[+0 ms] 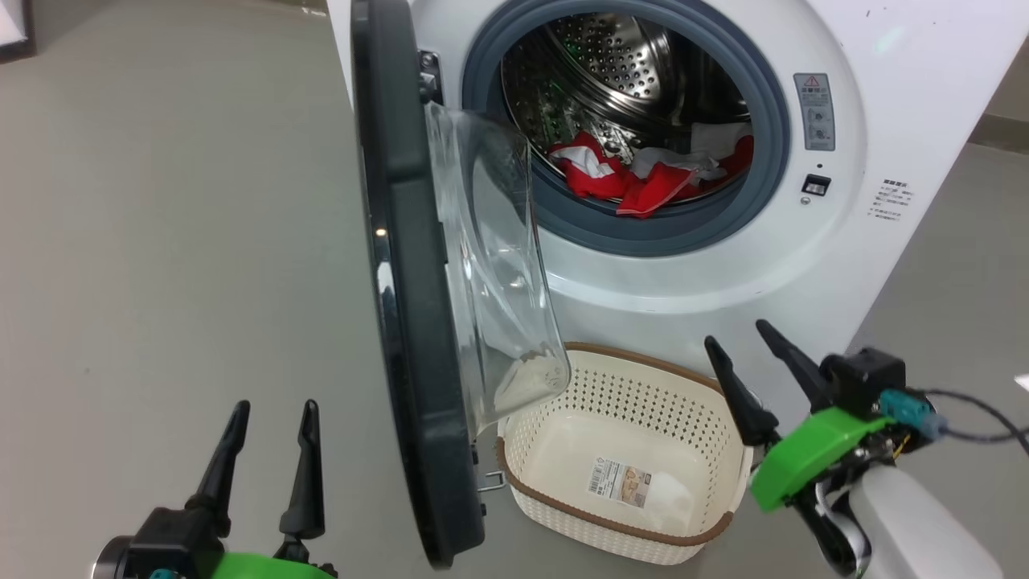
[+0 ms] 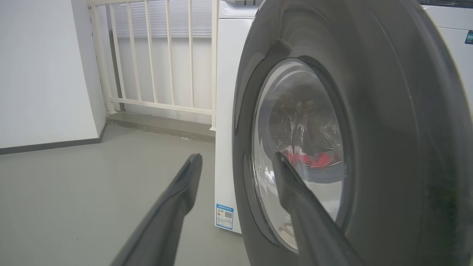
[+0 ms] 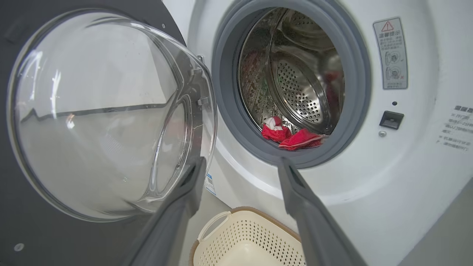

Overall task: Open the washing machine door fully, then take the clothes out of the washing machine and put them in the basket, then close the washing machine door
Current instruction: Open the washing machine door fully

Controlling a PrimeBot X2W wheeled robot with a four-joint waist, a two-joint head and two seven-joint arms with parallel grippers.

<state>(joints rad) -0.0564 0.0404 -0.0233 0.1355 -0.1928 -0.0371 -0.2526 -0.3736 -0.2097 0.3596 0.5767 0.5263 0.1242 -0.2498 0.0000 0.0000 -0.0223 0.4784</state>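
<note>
The washing machine (image 1: pixel 924 96) stands white and square on the floor (image 1: pixel 161 241), its mouth uncovered. The door (image 1: pixel 402 281), hinged at the robot's left of the opening, is swung out until the head view sees it nearly edge-on, roughly square to the machine's front. It probably has some swing left before it is fully open. It looks rigid and fairly heavy (the black rim is glossy, the glass bowl (image 1: pixel 490 265) smooth and likely slippery), so it is better pushed on the rim than pinched.

The basket (image 1: pixel 563 507) sits on the floor just in front of the machine, below the opening and beside the door's lower edge. It holds nothing but a paper label (image 1: pixel 621 481).

The clothes (image 1: pixel 643 181) lie in a small red-and-white heap at the bottom front of the drum (image 1: pixel 627 56), one red fold lapping toward the grey rubber ring (image 1: pixel 643 237). They should be soft, light and limp. They will sag and may drag a neighbour along, so a pinch on a raised fold near the front looks the surest hold.

The right gripper (image 1: pixel 737 334) hovers by the basket's right end, fingers spread with nothing between them, pointing toward the opening. The left gripper (image 1: pixel 275 410) is low on the door's outer side, likewise spread and empty. Whether a finger touches the glass, the left wrist view does not settle.
</note>
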